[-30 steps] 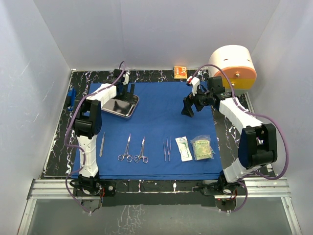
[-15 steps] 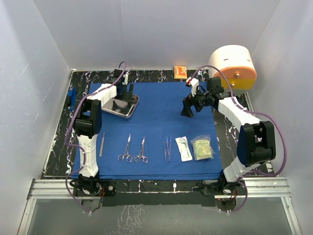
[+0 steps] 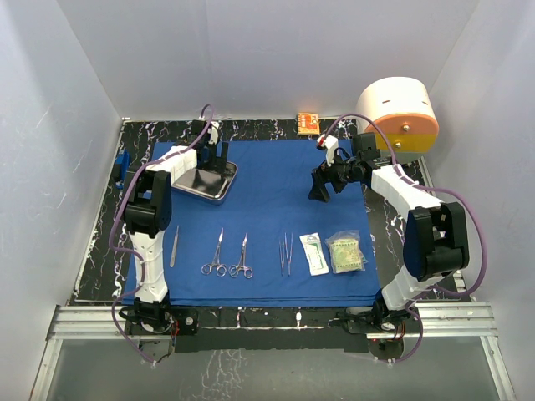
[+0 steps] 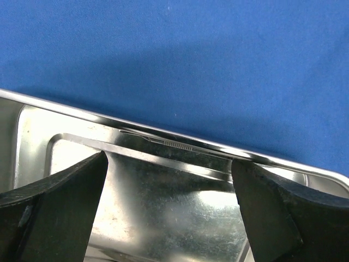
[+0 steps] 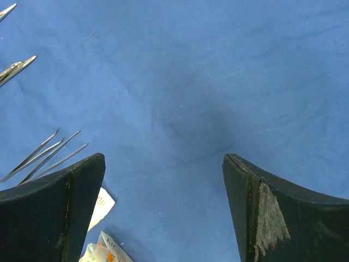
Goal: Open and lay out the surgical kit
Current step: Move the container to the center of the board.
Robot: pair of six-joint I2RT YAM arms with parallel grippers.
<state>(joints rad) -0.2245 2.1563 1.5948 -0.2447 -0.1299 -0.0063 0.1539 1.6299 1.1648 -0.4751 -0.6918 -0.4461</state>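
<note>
Forceps and tweezers on drape, long axes near-to-far, left hand spread over tray — right hand spread

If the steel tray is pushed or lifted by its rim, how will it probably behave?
The steel tray looks rigid, so it should keep its shape. Its polished rim may slip when pinched. Lying flat and low on the blue cloth, it will likely slide or wrinkle the cloth, not tip.

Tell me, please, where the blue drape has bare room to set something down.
Bare drape lies between the steel tray and the right gripper. The near strip is crowded: forceps, tweezers and packets lie side by side.
</note>
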